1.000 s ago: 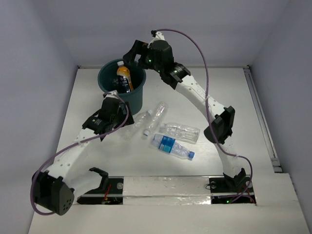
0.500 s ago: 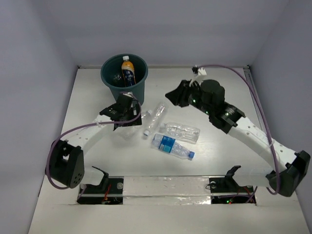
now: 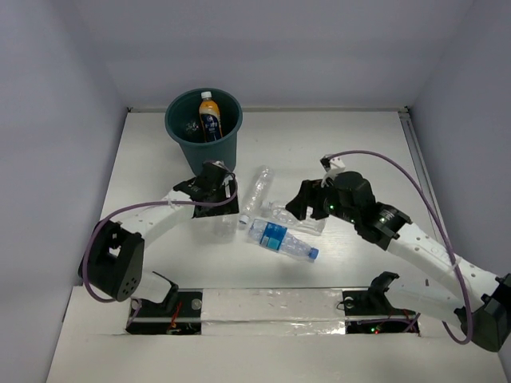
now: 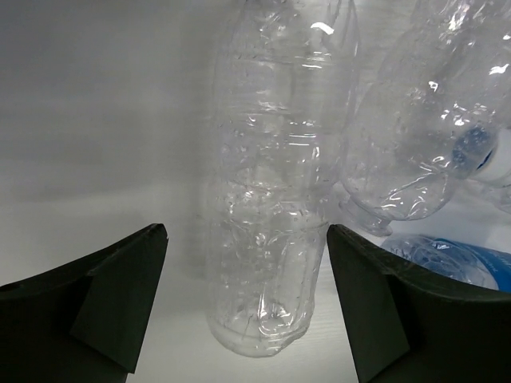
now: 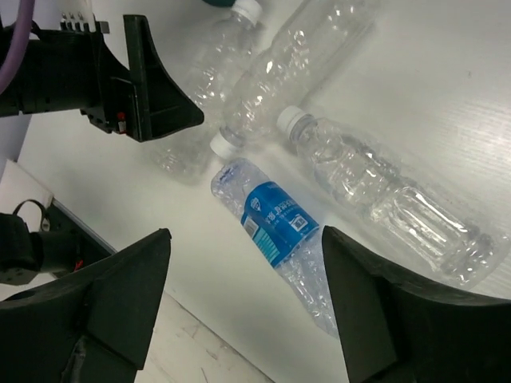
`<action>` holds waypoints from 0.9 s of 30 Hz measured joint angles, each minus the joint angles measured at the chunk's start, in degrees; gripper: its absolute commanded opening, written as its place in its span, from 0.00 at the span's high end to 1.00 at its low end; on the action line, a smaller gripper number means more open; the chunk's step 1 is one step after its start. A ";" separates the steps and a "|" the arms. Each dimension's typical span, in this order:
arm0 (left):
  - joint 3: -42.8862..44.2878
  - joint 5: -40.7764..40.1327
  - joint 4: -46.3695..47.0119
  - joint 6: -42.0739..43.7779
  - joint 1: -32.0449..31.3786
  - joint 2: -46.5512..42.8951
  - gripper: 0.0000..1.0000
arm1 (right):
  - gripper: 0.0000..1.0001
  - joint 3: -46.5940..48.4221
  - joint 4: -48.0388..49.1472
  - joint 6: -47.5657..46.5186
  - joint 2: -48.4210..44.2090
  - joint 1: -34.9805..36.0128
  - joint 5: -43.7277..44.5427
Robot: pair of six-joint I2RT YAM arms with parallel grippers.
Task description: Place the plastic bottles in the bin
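The dark teal bin [image 3: 185, 136] stands at the back left with an orange bottle [image 3: 209, 116] upright inside it. My left gripper [image 3: 214, 188] [image 4: 246, 239] is open, its fingers either side of a clear label-less bottle [image 4: 267, 199] [image 3: 212, 221] lying on the table, not touching it. My right gripper [image 3: 305, 204] [image 5: 246, 235] hangs open and holds nothing, above a blue-labelled bottle [image 5: 275, 222] [image 3: 278, 238]. Two more clear bottles lie close by: a slim one [image 3: 257, 188] [image 5: 297, 70] and a ribbed one [image 3: 302, 215] [image 5: 395, 195].
The loose bottles lie bunched together mid-table, almost touching. The left arm's fingers [image 5: 152, 88] show at the top left of the right wrist view. A silver taped strip [image 3: 271, 305] runs along the near edge between the arm bases. Grey walls enclose the table.
My right arm has swung from over the bin down to the bottles mid-table, leaving the orange bottle in the bin. My left gripper has shifted right, to the clear bottle.
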 measured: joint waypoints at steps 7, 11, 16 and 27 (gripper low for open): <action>-3.43 -0.13 1.49 -3.30 -0.24 1.90 0.27 | 0.14 0.00 -2.03 -2.84 9.20 0.00 -3.28; -4.50 -0.11 2.86 -4.90 -0.24 2.19 0.40 | 0.14 0.83 -3.67 -5.03 15.50 0.09 -5.22; -6.97 0.31 4.37 -6.58 -0.22 -0.39 0.64 | 0.16 3.32 -4.90 -7.67 21.70 1.40 -6.56; -4.87 4.68 -8.11 -10.25 -0.70 -22.82 0.68 | 0.17 7.89 -4.57 -10.25 30.10 3.08 -7.85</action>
